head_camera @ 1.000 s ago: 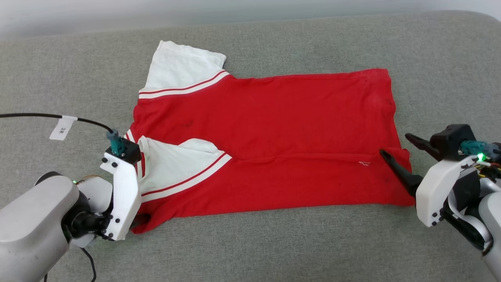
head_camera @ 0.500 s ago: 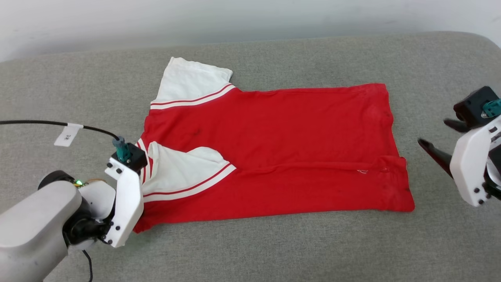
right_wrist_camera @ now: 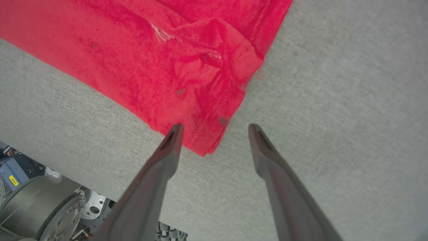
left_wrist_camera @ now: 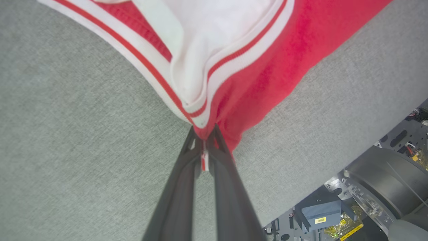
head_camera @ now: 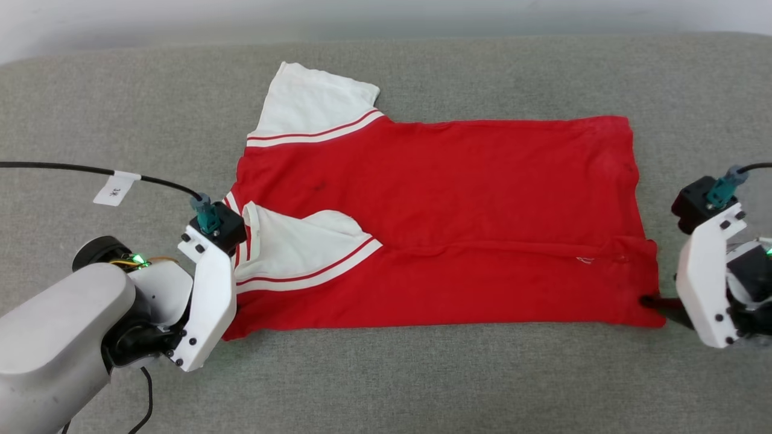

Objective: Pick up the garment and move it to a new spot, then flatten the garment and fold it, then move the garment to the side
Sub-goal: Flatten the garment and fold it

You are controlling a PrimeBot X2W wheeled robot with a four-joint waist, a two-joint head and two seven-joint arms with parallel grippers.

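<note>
The left gripper [left_wrist_camera: 204,135] pinches the red, white-sleeved jersey T-shirt [head_camera: 434,199] by a striped edge, while the right gripper [right_wrist_camera: 215,129], spread, straddles its hem corner.

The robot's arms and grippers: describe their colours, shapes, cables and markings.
The left gripper and right gripper each have two long, dark, tapering fingers. Behind each sits a white angular bracket topped by a black block with a teal plug. A black cable bearing a white tag runs to the left plug. The left forearm is a rounded pale grey shell with a green light.
</note>
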